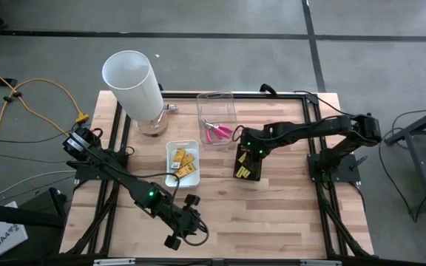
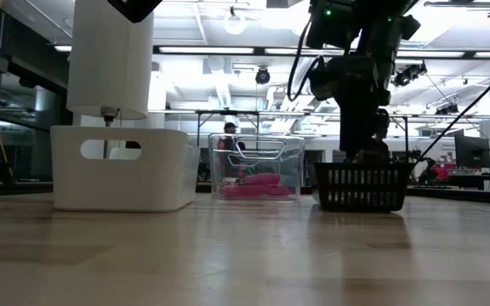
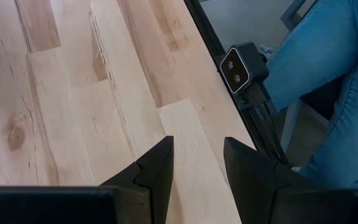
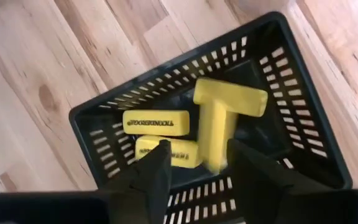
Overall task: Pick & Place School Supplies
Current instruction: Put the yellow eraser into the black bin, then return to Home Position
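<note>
High view is showing the right gripper (image 1: 245, 164) hanging over the black basket (image 1: 248, 174) near the table's middle, its fingers standing apart with nothing clamped between them. Yellow sticks (image 4: 219, 121) are lying inside that basket, two flat and others crossed on top. Yellow packs (image 1: 184, 164) are sitting in the white tray (image 1: 171, 150), and pink tools (image 1: 217, 132) are resting in the clear tray (image 1: 214, 99). Left gripper (image 1: 182, 229) is waiting at the table's near edge, fingers apart and empty.
</note>
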